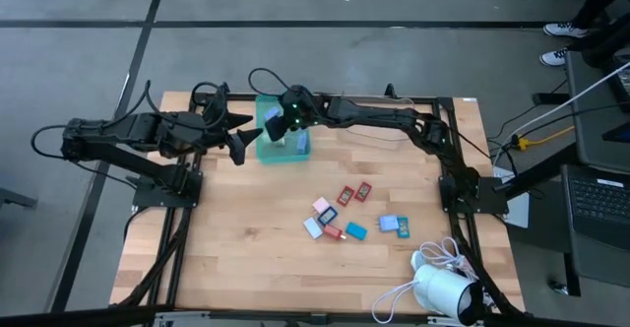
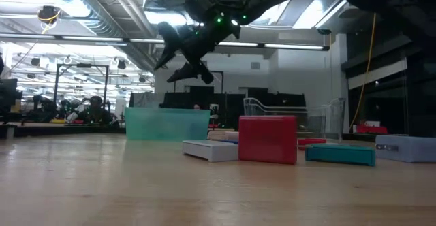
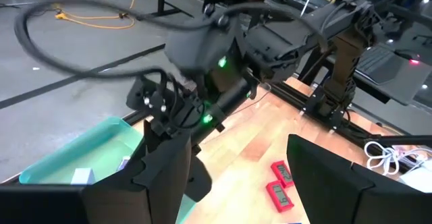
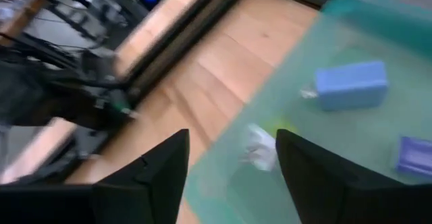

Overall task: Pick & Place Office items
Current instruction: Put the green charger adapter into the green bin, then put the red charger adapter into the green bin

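The office items point(image 1: 346, 216) are lying in a loose cluster at the lower centre-right of the high view, red, pink, blue, teal and white pieces near one another on the wooden surface point(image 1: 246, 238), while a few more are already sitting inside the teal tray point(image 1: 266, 152) at the upper centre. In the right wrist view a blue piece point(image 4: 351, 84) is resting on the tray floor, with a pale, blurred piece point(image 4: 260, 146) (possibly just let go) showing between the dark fingers.

The step in hand looks like a release over the tray. To do it well, the right gripper point(image 1: 275, 124) should be keeping its jaws over the tray's middle, away from the rim, and lifting straight up so nothing is dragged out.

The right gripper's jaws are standing parted, hanging above the tray with nothing between them. The left gripper point(image 1: 239, 136) is waiting just beside the tray at the upper left of the high view, its jaws parted too and gripping nothing.
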Robot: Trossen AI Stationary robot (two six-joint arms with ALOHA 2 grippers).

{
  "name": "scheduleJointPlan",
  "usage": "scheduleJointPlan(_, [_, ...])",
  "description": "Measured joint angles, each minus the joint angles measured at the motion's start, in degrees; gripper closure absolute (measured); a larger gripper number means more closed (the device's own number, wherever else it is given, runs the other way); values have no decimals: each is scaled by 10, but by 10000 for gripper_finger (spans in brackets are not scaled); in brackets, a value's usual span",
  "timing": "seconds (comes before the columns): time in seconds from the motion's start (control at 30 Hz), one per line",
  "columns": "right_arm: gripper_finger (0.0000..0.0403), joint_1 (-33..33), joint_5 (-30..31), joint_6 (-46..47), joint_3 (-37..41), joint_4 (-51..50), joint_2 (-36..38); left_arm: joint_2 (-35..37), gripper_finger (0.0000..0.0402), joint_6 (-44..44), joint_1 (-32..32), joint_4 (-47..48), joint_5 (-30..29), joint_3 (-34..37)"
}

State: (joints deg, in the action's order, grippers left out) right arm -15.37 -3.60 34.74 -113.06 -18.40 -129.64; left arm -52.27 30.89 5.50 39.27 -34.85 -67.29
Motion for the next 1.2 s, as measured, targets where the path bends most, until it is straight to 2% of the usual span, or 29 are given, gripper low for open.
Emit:
scheduleJointPlan(0.17, [144, 0, -11, 0, -14, -8, 0, 0, 162, -2, 0, 0, 1, 0])
scheduleJointPlan(0.27, [138, 0, -39, 2, -31, -13, 0, -2, 162, -1, 0, 9, 13, 2])
scheduleJointPlan(0.47, [136, 13, -69, -58, -107, -99, 6, -13, 162, 48, 1, 7, 55, 60])
scheduleJointPlan(0.53, [136, 20, -54, -97, -138, -136, 16, -17, 162, 67, 8, -6, 65, 89])
scheduleJointPlan(0.63, [136, 29, -12, -147, -168, -186, 41, -25, 162, 83, 22, -76, 66, 133])
scheduleJointPlan(0.8, [136, 40, 31, -200, -181, -242, 111, -61, 162, 88, 36, -191, 73, 196])
scheduleJointPlan(0.97, [136, 50, 32, -232, -182, -293, 193, -153, 162, 22, 37, -226, 185, 204])
scheduleJointPlan(1.1, [136, 51, 33, -231, -182, -308, 249, -254, 162, -60, 37, -241, 290, 175])
scheduleJointPlan(1.2, [136, 51, 52, -221, -182, -327, 280, -329, 162, -144, 40, -235, 322, 142])
